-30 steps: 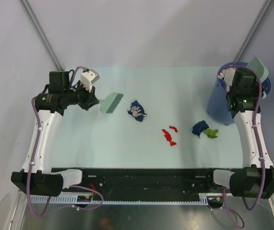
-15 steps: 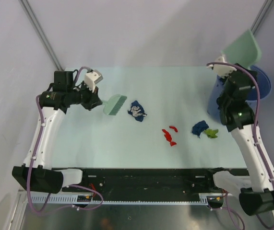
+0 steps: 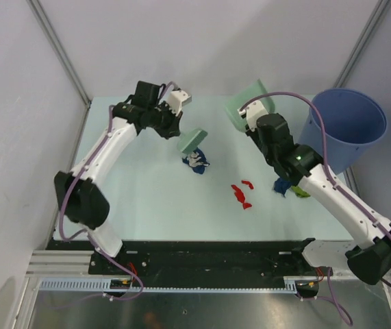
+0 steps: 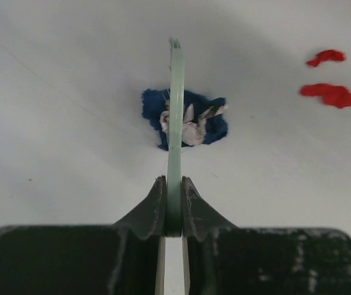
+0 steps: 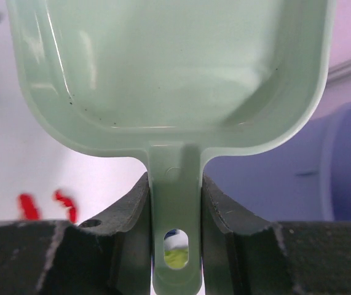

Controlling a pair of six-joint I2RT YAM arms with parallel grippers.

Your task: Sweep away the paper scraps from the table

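The brush [image 4: 176, 104] is being gripped by the left hand [image 4: 174, 192], the nearer one, its long axis pointing over the blue-white scrap [image 4: 195, 121] on the table [image 3: 133, 199]. The dustpan [image 5: 169, 67] is being clenched by the right hand [image 5: 174, 184], farther from that scrap; red scraps [image 3: 242, 193] are lying to its left.

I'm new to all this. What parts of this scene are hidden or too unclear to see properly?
- Left wrist view: the brush, seen edge-on, covers the middle of the blue-and-white scrap.
- Top view: the right arm overlaps the blue and green scraps.
- Right wrist view: the dustpan blocks most of the table; the red scraps are blurred.
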